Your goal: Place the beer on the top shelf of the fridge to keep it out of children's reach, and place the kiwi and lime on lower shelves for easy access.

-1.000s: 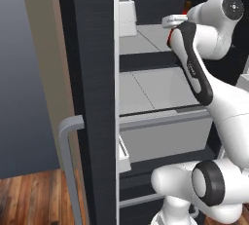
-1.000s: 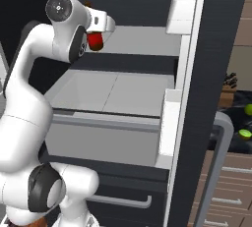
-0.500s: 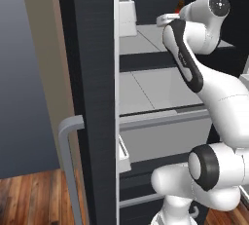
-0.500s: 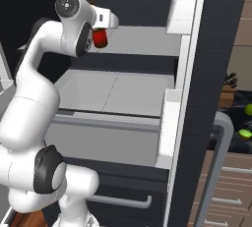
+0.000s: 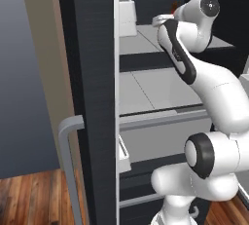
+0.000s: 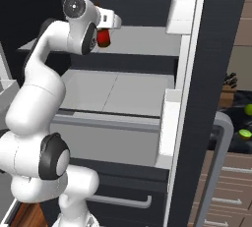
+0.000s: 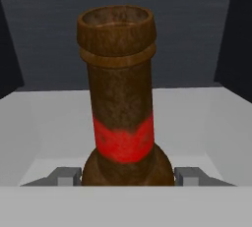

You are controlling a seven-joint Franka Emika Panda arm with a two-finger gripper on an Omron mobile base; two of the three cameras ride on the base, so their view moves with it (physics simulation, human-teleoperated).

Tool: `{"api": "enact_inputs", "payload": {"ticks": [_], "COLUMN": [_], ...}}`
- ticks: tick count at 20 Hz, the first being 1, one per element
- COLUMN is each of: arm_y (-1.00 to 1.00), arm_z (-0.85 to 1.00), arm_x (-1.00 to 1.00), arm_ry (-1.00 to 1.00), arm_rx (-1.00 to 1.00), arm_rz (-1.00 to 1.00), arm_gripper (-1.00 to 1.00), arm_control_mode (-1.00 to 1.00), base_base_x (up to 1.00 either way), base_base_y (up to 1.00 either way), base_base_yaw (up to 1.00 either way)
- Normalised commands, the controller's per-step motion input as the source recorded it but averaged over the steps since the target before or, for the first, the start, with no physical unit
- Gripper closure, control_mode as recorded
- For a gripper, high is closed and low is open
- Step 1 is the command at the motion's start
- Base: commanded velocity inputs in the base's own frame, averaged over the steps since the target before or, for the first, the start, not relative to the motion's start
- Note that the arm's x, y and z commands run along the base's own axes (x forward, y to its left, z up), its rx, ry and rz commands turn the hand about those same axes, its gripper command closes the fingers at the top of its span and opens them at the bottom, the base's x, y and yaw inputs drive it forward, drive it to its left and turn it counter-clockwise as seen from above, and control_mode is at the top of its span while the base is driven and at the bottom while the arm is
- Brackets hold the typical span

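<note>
Gripping the beer by its body, the jaws are clenched on it, holding it upright just above the top shelf inside the open fridge, over the shelf's front part.

— What lies off to the left?
— A wooden floor and a plain grey wall.
— And on the right?
— A dark counter, taupe drawers beneath it, and a dark block at the back.
</note>
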Motion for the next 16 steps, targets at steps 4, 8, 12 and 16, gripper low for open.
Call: {"api": "enact_inputs", "payload": {"ticks": [4,8,12,16], "arm_y": [0.00,0.00,0.00,0.00], "arm_z": [-0.15,-0.11,-0.10,-0.11], "arm_x": [0.37,0.40,0.41,0.41], "arm_ry": [0.01,0.01,0.01,0.01], "arm_rx": [0.00,0.00,0.00,0.00], "arm_rz": [0.00,0.00,0.00,0.00], "arm_gripper": [1.00,1.00,1.00,1.00], "arm_control_mode": [-1.00,-1.00,-1.00,-1.00], "base_base_x": [0.00,0.00,0.00,0.00], "base_base_y": [0.00,0.00,0.00,0.00], "base_base_yaw": [0.00,0.00,0.00,0.00]}}
